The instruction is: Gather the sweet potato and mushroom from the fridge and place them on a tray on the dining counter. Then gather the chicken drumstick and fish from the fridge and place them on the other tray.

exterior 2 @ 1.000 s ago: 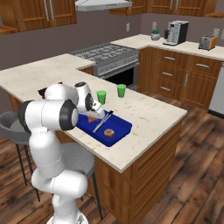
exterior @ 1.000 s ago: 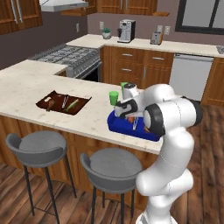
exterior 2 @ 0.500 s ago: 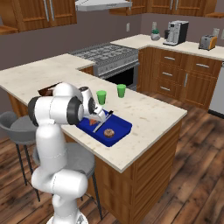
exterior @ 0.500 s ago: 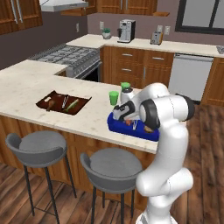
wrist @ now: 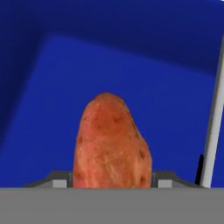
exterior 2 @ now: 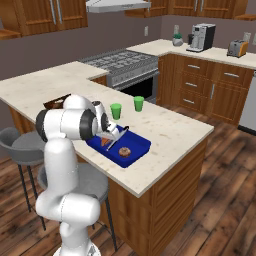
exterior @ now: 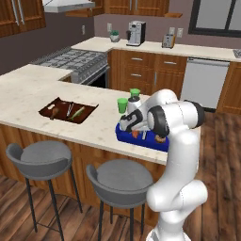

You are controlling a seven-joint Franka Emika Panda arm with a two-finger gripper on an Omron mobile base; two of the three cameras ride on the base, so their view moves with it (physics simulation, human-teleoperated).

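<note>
One sweet potato point(wrist: 111, 142) sits down in the blue tray point(wrist: 131, 65) on the dining counter point(exterior: 33, 94) — it's right between the gripper point(wrist: 111, 180) tips.
Looks firm, lumpy and a bit rollable, so I'd pinch it across the fat middle. Can't tell if the jaws are clamping or letting go; compared with a second ago the arm has tucked lower over the tray — a mushroom point(exterior 2: 124, 151) lies beside.
</note>
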